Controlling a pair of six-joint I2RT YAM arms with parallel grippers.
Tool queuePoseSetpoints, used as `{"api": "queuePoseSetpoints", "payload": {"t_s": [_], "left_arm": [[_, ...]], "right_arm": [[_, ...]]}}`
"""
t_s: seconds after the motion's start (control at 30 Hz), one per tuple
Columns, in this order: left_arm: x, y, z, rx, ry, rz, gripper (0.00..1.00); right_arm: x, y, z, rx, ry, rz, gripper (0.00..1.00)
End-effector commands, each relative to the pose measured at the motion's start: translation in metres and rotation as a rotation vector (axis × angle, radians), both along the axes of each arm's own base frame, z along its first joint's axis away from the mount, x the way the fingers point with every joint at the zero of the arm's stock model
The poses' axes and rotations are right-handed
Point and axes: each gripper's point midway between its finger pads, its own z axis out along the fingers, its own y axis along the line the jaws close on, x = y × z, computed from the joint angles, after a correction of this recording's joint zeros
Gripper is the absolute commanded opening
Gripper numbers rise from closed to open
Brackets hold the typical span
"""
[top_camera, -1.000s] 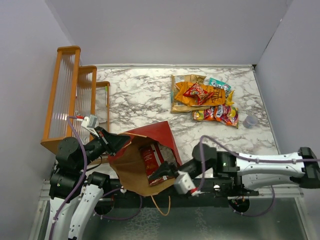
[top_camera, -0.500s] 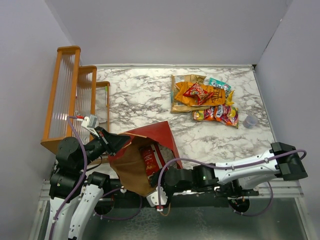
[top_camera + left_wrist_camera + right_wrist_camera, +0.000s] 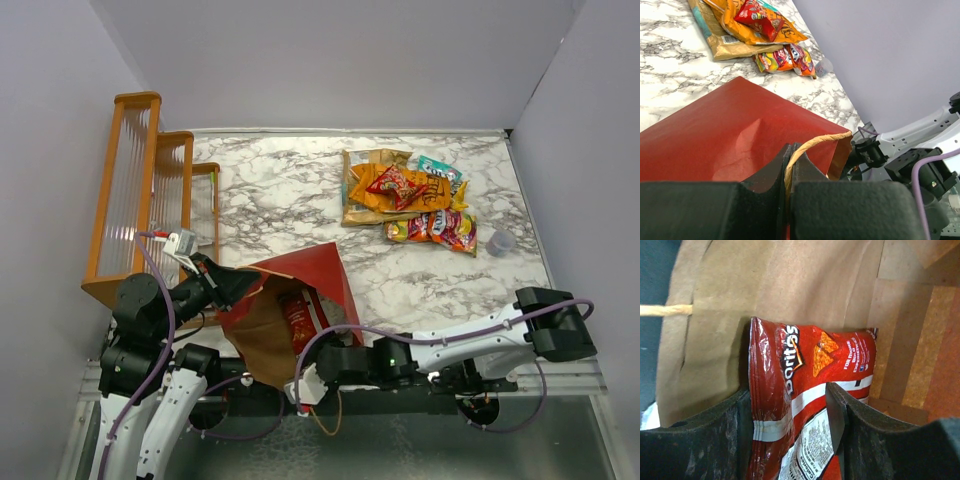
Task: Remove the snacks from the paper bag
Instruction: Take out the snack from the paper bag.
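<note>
The paper bag (image 3: pixel 312 268), dark red outside and brown inside, lies near the front left with its mouth toward the arms. My left gripper (image 3: pixel 215 283) is shut on its tan handle (image 3: pixel 816 142) and holds the mouth up; the gripper (image 3: pixel 789 152) shows in the left wrist view. My right gripper (image 3: pixel 312 348) reaches into the bag (image 3: pixel 765 285). It is open (image 3: pixel 787 395), with one finger on each side of a dark red Doritos packet (image 3: pixel 810 360), also seen from above (image 3: pixel 298 315). Other snacks lie at the back right: an orange-brown chip bag (image 3: pixel 372 198), a red packet (image 3: pixel 395 183), a teal-white pouch (image 3: pixel 440 168) and candy packs (image 3: pixel 445 228).
An orange wooden rack (image 3: pixel 140 190) stands along the left wall. A small clear cup (image 3: pixel 498 242) sits right of the candy packs. The bag's second handle (image 3: pixel 665 310) crosses the mouth's left side. Grey walls close the table on three sides.
My right arm has swung its wrist leftward along the front edge and pushed the gripper down into the bag mouth, around the Doritos packet. The left gripper has not moved.
</note>
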Motion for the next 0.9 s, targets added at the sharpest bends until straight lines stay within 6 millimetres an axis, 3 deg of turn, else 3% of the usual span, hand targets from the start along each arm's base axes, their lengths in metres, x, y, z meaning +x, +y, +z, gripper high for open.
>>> {"api": "queuePoseSetpoints", "payload": {"t_s": [0.0, 0.2, 0.43, 0.63, 0.87], "left_arm": [[0.001, 0.000, 0.002, 0.006, -0.012, -0.004, 0.00], [0.000, 0.000, 0.005, 0.004, -0.017, -0.004, 0.00], [-0.002, 0.001, 0.006, 0.009, -0.016, 0.002, 0.00], [-0.001, 0.002, 0.002, -0.002, 0.000, 0.013, 0.00], [-0.002, 0.004, 0.002, 0.002, 0.004, 0.022, 0.00]], "right_arm": [[0.026, 0.003, 0.008, -0.005, -0.158, -0.104, 0.54], [0.040, 0.019, 0.026, 0.060, -0.252, -0.151, 0.32], [0.034, 0.029, 0.057, 0.143, -0.216, -0.131, 0.02], [0.013, 0.036, 0.115, 0.344, -0.107, -0.034, 0.01], [-0.011, 0.030, 0.205, 0.668, -0.006, 0.083, 0.01]]}}
